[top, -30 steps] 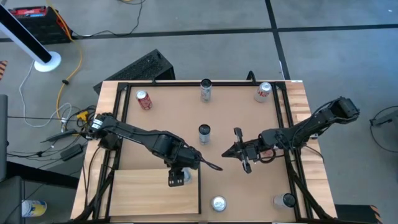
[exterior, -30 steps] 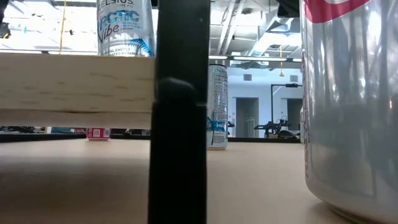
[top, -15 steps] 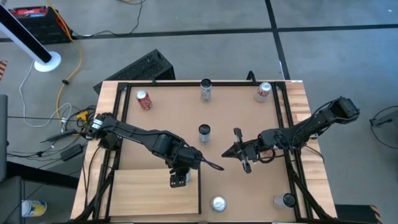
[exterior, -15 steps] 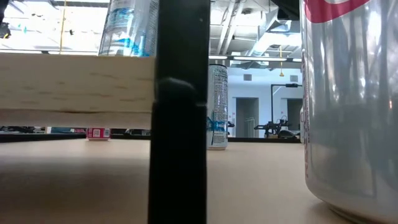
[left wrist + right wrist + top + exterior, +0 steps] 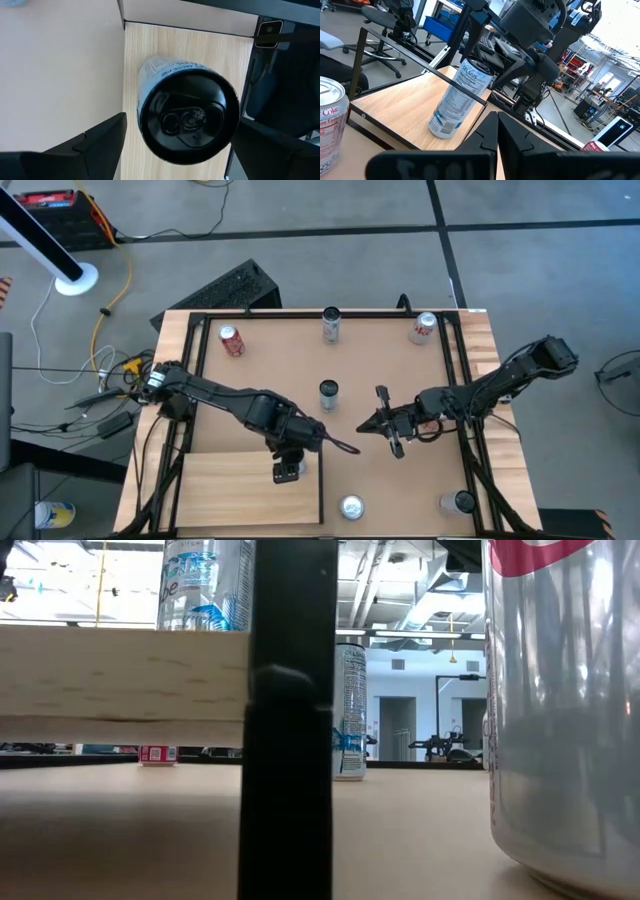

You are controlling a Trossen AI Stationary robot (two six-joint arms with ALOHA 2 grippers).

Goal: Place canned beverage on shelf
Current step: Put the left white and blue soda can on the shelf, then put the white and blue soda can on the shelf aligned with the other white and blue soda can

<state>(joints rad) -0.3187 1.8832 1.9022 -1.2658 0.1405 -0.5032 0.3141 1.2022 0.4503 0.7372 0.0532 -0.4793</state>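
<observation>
standing on the shelf (image 5: 240,485), close to its railed edge, is a tall white-and-blue can (image 5: 459,99) with a black top; in the right wrist view its base rests on the pale board and it leans a little. the left gripper (image 5: 288,469) is directly over that can, its two dark fingers (image 5: 97,141) spread wide to either side of the can and not touching it, so the can is not gripped. beyond the shelf's rail on the brown table (image 5: 370,360), another slim can (image 5: 328,393) stands near the middle. the right gripper (image 5: 382,423) waits further out from the shelf, past that middle can, its fingers pressed together and empty. a red can (image 5: 231,340) stands well away from the shelf, near the table's far edge.
</observation>
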